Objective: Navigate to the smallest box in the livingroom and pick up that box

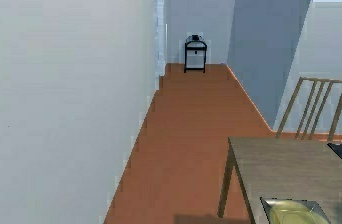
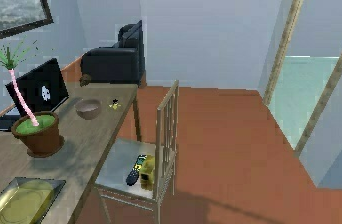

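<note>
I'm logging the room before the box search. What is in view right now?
Table: one, wooden, arm side view's left.
Chairs: two, pale wood, beside the table.
Small things: yellowish and dark, on one chair seat, too small to name or count.
Plant: one, green, in a brown pot, on the table.
Laptop: one, black, on the table behind the plant.
Bowl: one, brownish, on the table.
Tray: one, yellowish, at the table's near end.
Armchair: one, dark, by the far wall.
Picture: one, dark-framed, on the wall at upper left.
Stand: one, dark, at the hallway's far end.
</note>
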Controlling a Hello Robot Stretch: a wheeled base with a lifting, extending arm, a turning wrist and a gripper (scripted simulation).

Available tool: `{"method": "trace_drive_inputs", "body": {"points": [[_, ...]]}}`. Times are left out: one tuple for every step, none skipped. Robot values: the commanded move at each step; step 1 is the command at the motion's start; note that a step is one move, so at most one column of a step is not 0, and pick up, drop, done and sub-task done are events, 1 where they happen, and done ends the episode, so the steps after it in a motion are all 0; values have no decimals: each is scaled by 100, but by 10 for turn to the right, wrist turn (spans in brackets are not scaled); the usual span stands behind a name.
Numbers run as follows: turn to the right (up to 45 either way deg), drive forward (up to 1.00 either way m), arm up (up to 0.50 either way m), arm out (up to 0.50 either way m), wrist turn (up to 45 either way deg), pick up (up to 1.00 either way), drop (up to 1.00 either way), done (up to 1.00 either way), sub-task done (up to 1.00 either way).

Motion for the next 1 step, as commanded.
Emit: {"method": "trace_drive_inputs", "body": {"points": [[0, 0, 0, 36, 0, 0, 0, 0, 0]]}}
